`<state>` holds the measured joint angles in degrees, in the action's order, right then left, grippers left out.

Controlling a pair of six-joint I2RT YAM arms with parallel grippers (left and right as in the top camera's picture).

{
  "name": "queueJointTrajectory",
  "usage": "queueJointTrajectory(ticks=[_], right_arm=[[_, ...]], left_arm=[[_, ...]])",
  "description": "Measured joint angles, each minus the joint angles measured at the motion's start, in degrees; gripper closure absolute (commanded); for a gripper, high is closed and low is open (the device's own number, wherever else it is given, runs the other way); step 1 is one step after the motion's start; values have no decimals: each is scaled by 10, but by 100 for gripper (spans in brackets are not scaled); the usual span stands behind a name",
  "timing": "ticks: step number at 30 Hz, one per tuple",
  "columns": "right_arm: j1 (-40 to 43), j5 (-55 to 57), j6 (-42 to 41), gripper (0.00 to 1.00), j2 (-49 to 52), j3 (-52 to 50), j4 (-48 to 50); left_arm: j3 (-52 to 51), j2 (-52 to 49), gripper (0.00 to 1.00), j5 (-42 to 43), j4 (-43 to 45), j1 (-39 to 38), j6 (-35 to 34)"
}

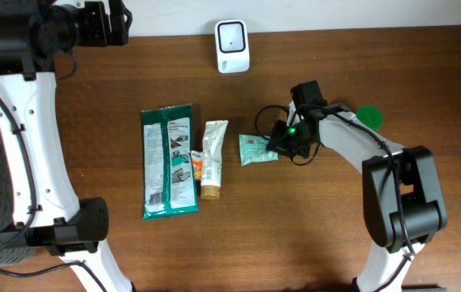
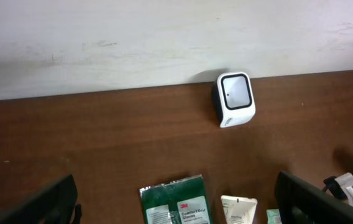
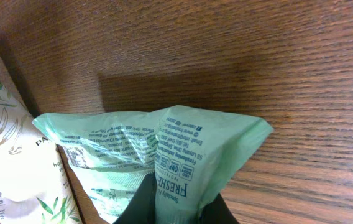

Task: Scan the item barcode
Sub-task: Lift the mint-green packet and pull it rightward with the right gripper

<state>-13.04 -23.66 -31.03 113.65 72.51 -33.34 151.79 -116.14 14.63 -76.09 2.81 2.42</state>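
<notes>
The white barcode scanner point(image 1: 232, 45) stands at the table's back edge, and in the left wrist view the scanner point(image 2: 234, 99) sits against the wall. A light green printed packet point(image 1: 255, 150) lies right of centre. My right gripper point(image 1: 277, 146) is shut on its right edge. In the right wrist view the packet point(image 3: 158, 149) is pinched between the two dark fingers of the right gripper point(image 3: 178, 202), its crumpled end rising from the wood. My left gripper point(image 2: 176, 208) hangs open high at the back left, holding nothing.
A dark green 3M gloves pack point(image 1: 168, 162) and a cream tube point(image 1: 212, 158) lie side by side left of the packet. A round green object point(image 1: 368, 116) sits behind the right arm. The right arm's cable loops above the packet.
</notes>
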Motion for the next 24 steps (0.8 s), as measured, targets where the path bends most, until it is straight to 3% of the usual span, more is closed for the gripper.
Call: queueJointTrajectory(ticks=[6, 14, 24], right_arm=[[1, -6, 15, 96, 0, 0, -1], [61, -167, 116, 96, -32, -1, -23], [103, -220, 140, 96, -311, 0, -100]], left_arm=[[0, 0, 1, 0, 0, 0, 0], [0, 0, 1, 0, 0, 0, 0], [0, 0, 1, 0, 0, 0, 0]])
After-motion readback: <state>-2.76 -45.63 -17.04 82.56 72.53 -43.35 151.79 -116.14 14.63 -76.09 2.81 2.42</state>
